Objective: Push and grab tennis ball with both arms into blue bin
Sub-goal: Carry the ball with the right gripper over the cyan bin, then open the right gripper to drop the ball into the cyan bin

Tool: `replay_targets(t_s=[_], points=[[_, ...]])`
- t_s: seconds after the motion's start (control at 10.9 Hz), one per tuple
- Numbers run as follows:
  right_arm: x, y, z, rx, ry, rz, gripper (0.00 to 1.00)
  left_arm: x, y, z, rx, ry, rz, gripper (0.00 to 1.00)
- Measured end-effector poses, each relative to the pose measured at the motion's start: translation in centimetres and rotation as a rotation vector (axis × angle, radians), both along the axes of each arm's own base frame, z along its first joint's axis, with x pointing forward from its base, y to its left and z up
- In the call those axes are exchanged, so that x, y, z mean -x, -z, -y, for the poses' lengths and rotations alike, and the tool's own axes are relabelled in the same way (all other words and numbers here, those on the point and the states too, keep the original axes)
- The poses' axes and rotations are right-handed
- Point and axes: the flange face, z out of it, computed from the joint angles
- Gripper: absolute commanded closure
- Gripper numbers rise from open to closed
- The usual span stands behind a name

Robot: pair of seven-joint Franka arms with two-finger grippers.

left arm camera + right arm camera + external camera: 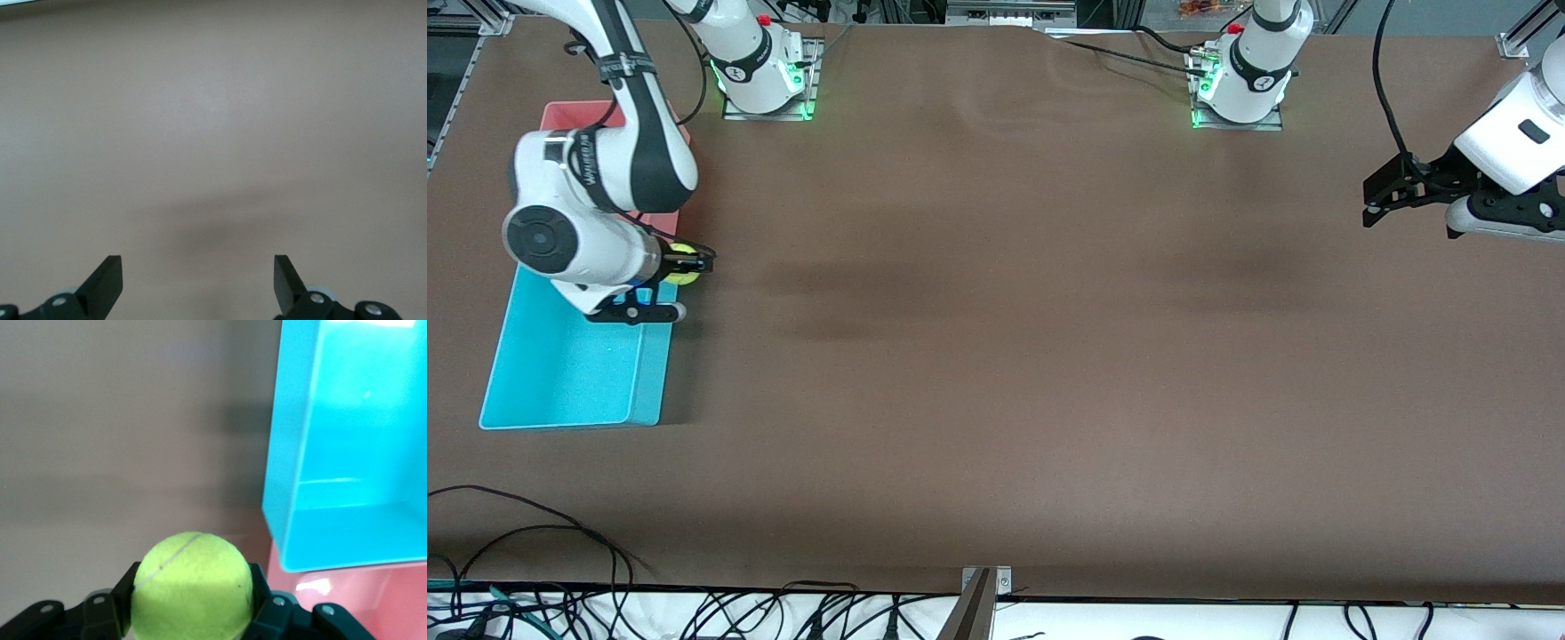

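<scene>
The yellow-green tennis ball (684,264) sits clamped between the black fingers of my right gripper (690,263). The gripper holds it in the air over the table beside the blue bin's (574,369) corner, where that bin meets the pink one. In the right wrist view the ball (192,587) fills the space between the jaws, with the blue bin (347,447) just beside it. My left gripper (1380,197) is open and empty, up in the air at the left arm's end of the table. Its wrist view shows two spread fingertips (107,280) over bare table.
A pink bin (583,117) stands against the blue bin, farther from the front camera, partly hidden by the right arm. Both arm bases (763,76) stand along the table's back edge. Cables (543,533) lie at the front edge.
</scene>
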Motion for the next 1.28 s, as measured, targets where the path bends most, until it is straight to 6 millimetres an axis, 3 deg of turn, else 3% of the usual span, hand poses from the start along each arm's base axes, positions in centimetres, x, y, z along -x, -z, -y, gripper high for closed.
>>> replay_targets(t_s=[0.18,0.46,0.55,1.01,1.1,1.19,1.28], points=[[-1.1,-1.5,3.3,-0.037,-0.092,-0.005,0.59,0.1,-0.4,-0.2,0.001,-0.003,0.001,0.00],[-0.7,1.0,12.2,-0.113,-0.158,-0.068,0.59,0.1,-0.4,-0.3,0.001,-0.004,-0.004,0.00],[-0.7,2.2,14.2,-0.148,-0.170,-0.085,0.59,0.2,-0.4,-0.3,0.001,-0.004,-0.004,0.00],[-2.0,8.9,18.7,-0.329,-0.198,-0.120,0.55,0.2,-0.4,-0.3,0.001,-0.004,-0.009,0.00],[-2.1,9.6,19.1,-0.341,-0.208,-0.125,0.24,0.3,-0.4,-0.2,0.001,-0.001,-0.013,0.00],[-2.0,10.0,19.4,-0.349,-0.215,-0.131,0.07,0.3,-0.3,-0.1,0.000,0.002,-0.020,0.00],[-1.8,10.5,19.8,-0.355,-0.215,-0.138,0.04,0.4,-0.3,0.0,0.000,0.031,-0.025,0.00]])
